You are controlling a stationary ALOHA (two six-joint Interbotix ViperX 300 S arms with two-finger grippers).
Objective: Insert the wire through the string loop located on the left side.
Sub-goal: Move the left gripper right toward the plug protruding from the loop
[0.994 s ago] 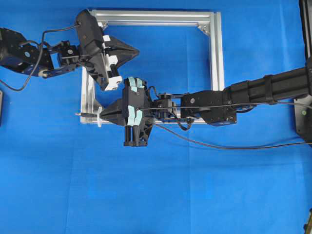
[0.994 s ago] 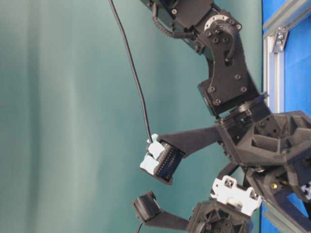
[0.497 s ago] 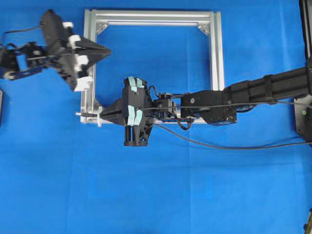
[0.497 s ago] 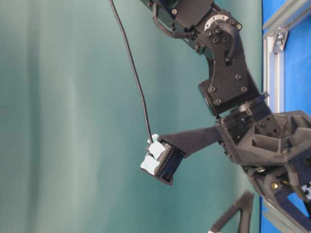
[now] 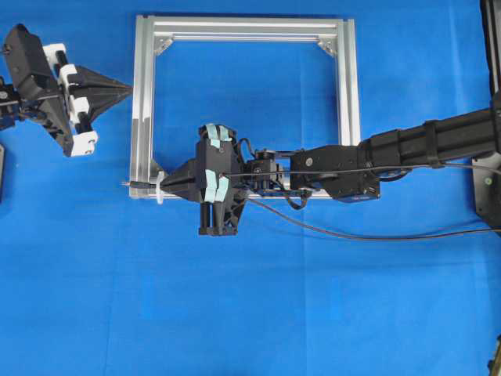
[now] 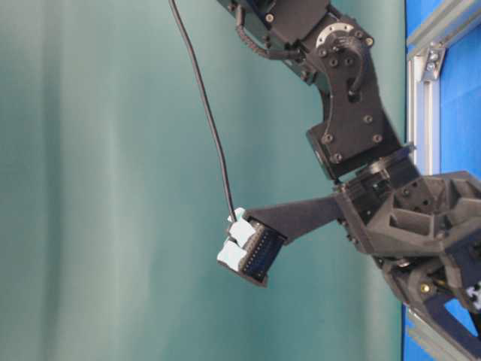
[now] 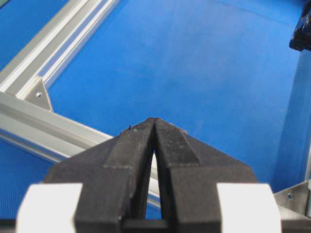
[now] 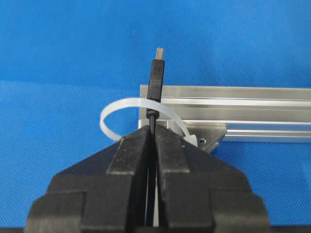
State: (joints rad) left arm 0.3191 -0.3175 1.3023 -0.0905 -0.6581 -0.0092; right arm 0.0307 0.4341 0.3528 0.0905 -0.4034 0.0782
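Cloth (image 5: 329,313): one blue cloth covers the whole table.
Frame (image 5: 344,94): one silver square frame lies flat on the cloth; I count four bars, and three corner brackets show in the overhead view.
Arms: two. My right arm reaches in from the right along the frame's bottom bar; my left arm stays outside the frame's left bar, at the top left.
Right gripper (image 5: 166,184): it is clenched on the wire, the jaws pressed together with the thin cable between them, at the frame's bottom left corner.
Left gripper (image 5: 125,88): the jaws are pressed together and hold nothing; the tip points toward the left bar and is well apart from the loop.
Wire (image 8: 156,80): one. It runs from my right gripper back along the right arm to the right. The plug points left in the overhead view, in line with the bottom bar.
Loop (image 8: 119,109): one white tie ring, at the same corner, just in front of my right jaws.
Key relation: in the right wrist view the plug crosses the band of the loop and its tip shows beyond it; I judge it passes through the ring, but I cannot tell this for sure. The long axis of the plug goes straight through the ring's opening.
Nearer arm: the right one is at the loop; the left is far from it.
Next move, my judgement: the wire needs to go further left along this same axis.
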